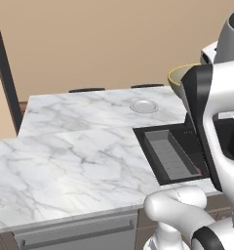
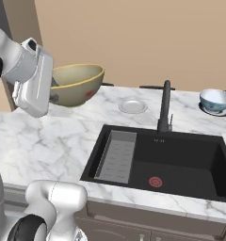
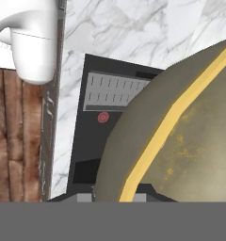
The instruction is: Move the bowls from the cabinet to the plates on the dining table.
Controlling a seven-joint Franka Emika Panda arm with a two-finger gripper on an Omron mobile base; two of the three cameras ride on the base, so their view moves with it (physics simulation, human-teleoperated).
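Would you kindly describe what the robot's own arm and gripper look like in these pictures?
The arm is built of glossy white, rounded segments joined by dark, near-black joint bands. Its upper links look light grey in shadow. The gripper sits on a boxy white hand body with rounded corners. No loose cables or printed markings can be made out.

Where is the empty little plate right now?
The pale plate lies on the marble table behind the sink, left of the faucet, right of the held tan bowl.

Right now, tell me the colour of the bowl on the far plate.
White bowl with blue pattern; right base view.
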